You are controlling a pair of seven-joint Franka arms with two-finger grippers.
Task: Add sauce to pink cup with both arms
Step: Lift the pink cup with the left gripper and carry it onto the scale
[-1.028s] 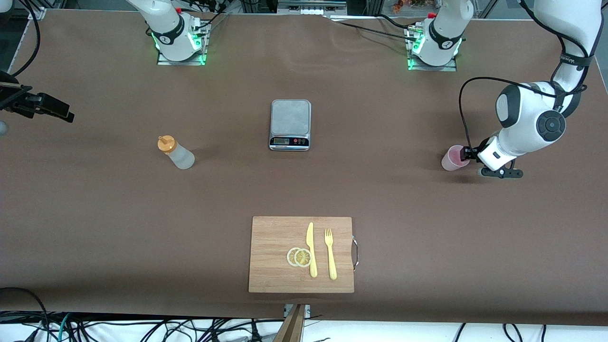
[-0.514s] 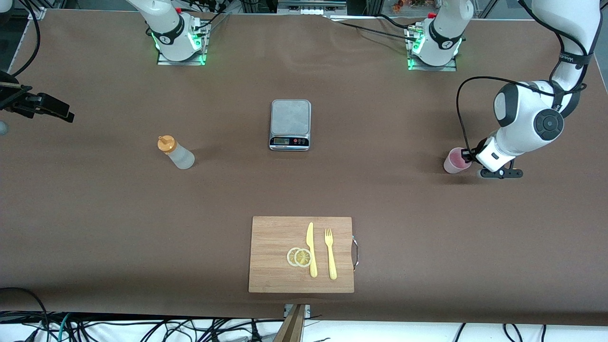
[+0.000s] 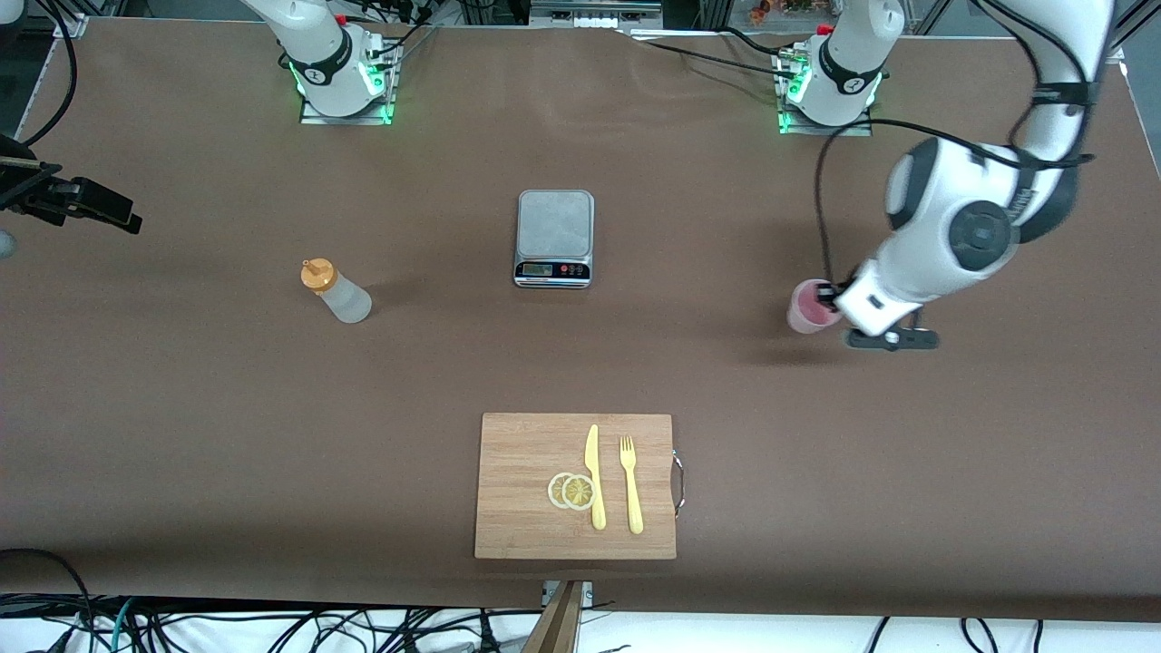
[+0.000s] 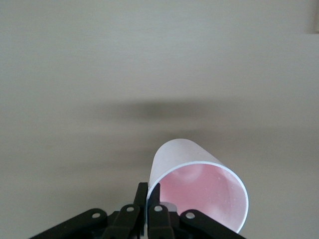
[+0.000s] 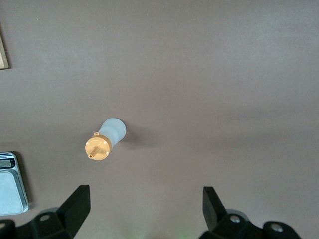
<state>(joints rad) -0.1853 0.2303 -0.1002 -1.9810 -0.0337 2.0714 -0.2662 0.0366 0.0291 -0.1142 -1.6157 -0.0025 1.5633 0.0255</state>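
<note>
- Front view shows an early stage: the sauce bottle (image 3: 336, 292) stands untouched toward the right arm's end of the table, and nothing is poured yet.
- The left gripper (image 4: 147, 208) is pinched together on the rim of the pink cup (image 3: 809, 308), held toward the left arm's end, well apart from the kitchen scale (image 3: 554, 238).
- The right gripper (image 5: 144, 206) waits high above the table with its fingers wide apart, holding nothing.

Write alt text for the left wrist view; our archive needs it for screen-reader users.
The left gripper is shut on the rim of the pink cup, its jaws pinching the wall so the empty cup's open mouth faces the camera. Below lies bare brown table with a blurred shadow.
</note>
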